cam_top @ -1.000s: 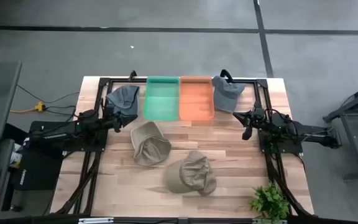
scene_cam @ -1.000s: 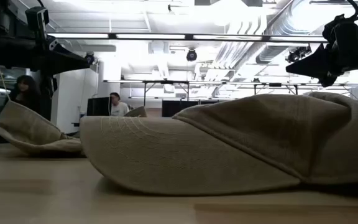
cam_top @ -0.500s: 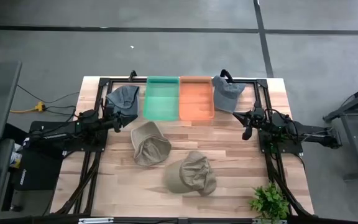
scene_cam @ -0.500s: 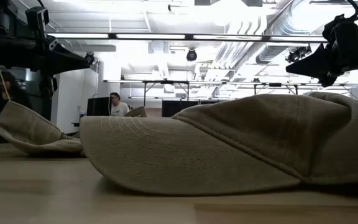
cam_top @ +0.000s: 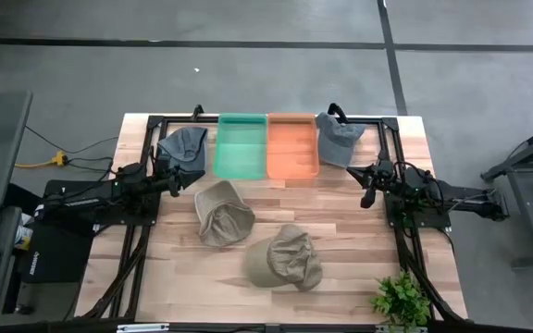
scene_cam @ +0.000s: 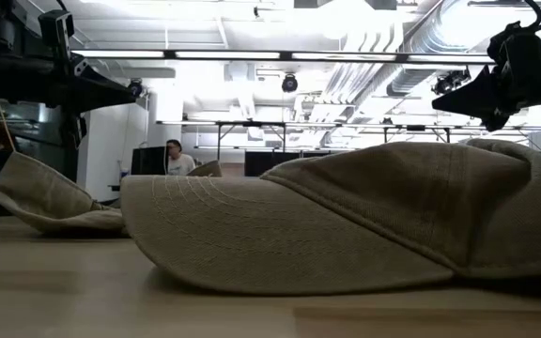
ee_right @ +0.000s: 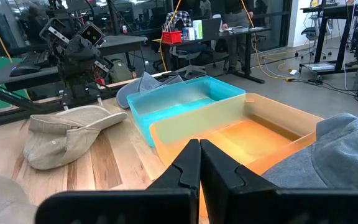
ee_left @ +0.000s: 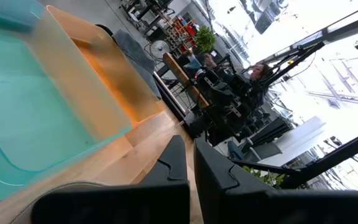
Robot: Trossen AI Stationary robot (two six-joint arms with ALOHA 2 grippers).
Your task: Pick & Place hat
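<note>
Dark left pincer (cam_top: 176, 183) and right pincer (cam_top: 366, 195), both pressed together and empty, hover at the wooden counter's (cam_top: 359, 250) sides. Two tan cloth caps (cam_top: 223, 214) (cam_top: 284, 257) lie between them. Recommendation: spread fingers fully, descend onto a crown fold, avoid the stiff brim.

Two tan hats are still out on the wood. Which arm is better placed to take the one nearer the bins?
Probably the left. The left gripper, shut and empty, hangs just beside the upturned tan hat. The right gripper, also shut, is farther off, across the table.
</note>
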